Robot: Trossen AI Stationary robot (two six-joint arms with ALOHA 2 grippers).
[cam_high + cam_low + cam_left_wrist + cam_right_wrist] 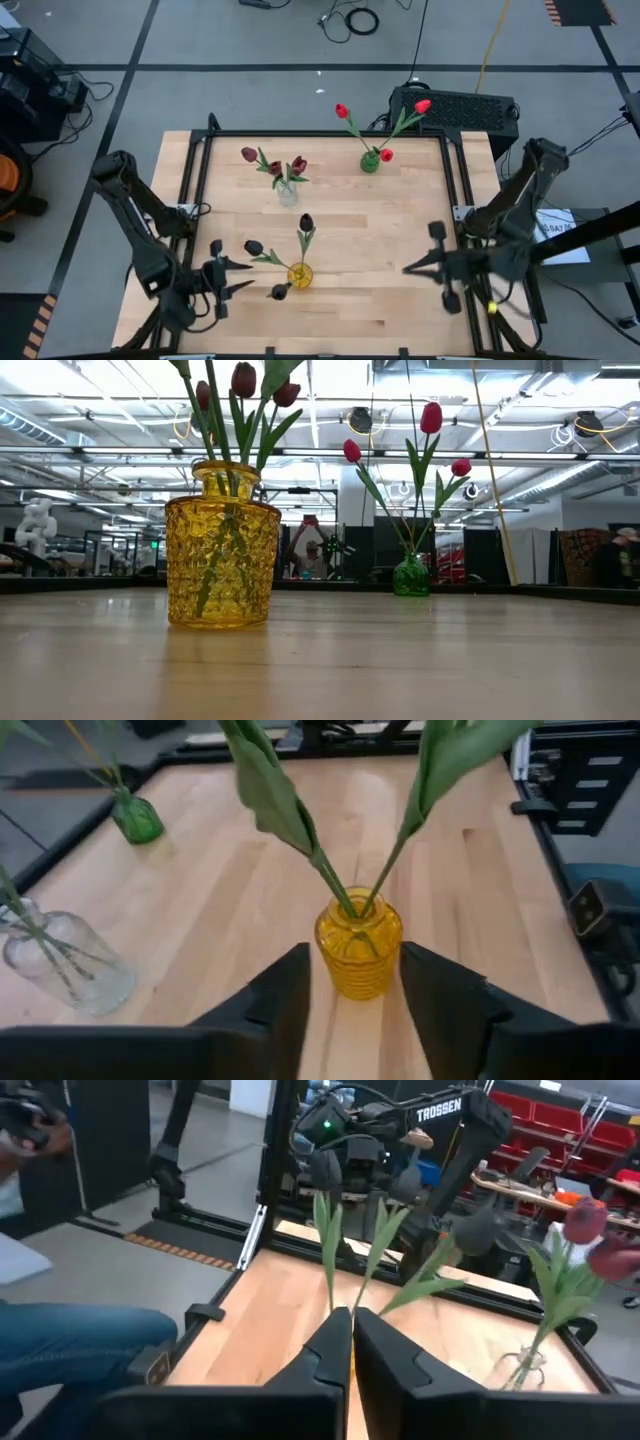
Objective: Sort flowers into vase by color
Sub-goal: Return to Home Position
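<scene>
grey concrete floor [250, 40] all round the wooden table [390, 240], crossed with black tape lines [300, 67], and a loose coil of cable [362, 20] lying on it. past the far edge, bright ceiling lights [330, 375] over an open hall, a person [312, 557] with arms raised, red bins [550, 1120] on shelving.

Robotics lab hall: taped concrete floor [250, 50], loose cables [352, 20], red parts bins [560, 1120], bright ceiling lights [330, 372].
</scene>
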